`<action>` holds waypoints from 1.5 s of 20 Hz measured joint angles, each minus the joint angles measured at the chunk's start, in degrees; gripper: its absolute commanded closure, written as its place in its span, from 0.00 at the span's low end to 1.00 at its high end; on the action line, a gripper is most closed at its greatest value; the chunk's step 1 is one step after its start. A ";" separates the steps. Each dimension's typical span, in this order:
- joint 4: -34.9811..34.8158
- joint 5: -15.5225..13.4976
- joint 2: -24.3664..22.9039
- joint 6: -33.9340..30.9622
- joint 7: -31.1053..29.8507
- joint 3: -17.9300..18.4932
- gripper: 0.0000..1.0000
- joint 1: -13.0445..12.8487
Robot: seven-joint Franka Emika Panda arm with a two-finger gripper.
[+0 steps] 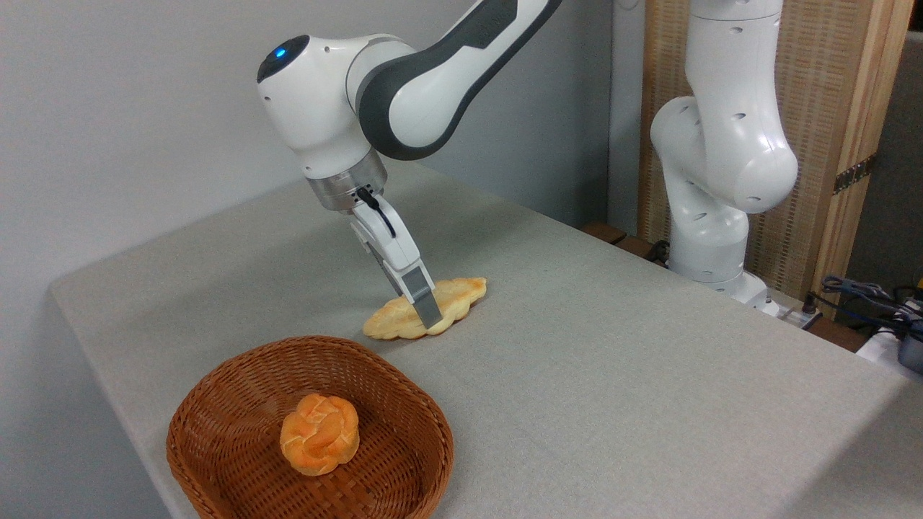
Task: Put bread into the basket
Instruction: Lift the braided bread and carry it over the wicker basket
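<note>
The bread [458,294], a long flat braided loaf, pale gold with a browned top, lies on the grey table beyond the basket. My gripper [424,314] leans down onto the loaf's middle. Its near finger [427,308] covers the loaf's front edge and reaches the tabletop; the far finger is hidden behind it, so the width of the gap cannot be judged. The loaf still rests on the table. The brown wicker basket [232,404] sits at the front left, a short way from the loaf.
A small round orange knotted bun [319,434] lies in the basket. The arm's white base [714,216] stands at the table's far right side, with cables [865,295] beyond it. The table's left edge [79,324] runs close to the basket.
</note>
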 measured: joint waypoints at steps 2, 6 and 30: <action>0.01 0.00 0.00 0.00 0.00 0.00 0.54 0.00; 0.11 0.03 0.00 0.28 0.00 0.02 0.54 0.01; 9.14 -1.16 -2.44 16.02 0.00 7.48 0.44 0.64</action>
